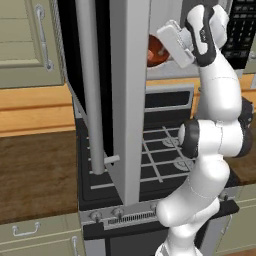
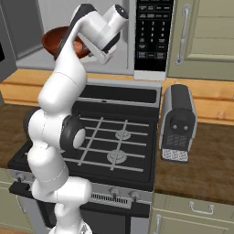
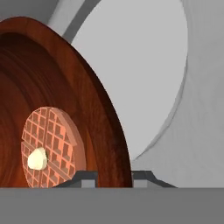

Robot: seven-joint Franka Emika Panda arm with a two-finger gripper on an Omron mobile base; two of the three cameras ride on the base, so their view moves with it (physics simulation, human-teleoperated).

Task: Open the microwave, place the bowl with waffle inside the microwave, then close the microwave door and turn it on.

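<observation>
Your gripper (image 3: 113, 177) pinching the bowl (image 3: 65, 109) rim, waffle (image 3: 48, 146) inside, over the turntable (image 3: 140, 65), microwave (image 2: 109, 55), microwave door (image 1: 110, 90) swung open left.

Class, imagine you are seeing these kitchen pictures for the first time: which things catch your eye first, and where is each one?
The open microwave door looms largest, swung out over the black stove in the left base view. Next comes the white arm reaching up into the microwave, its gripper clamped on the rim of the reddish-brown bowl. Inside the bowl lies the small waffle, with the white turntable just behind.
</observation>
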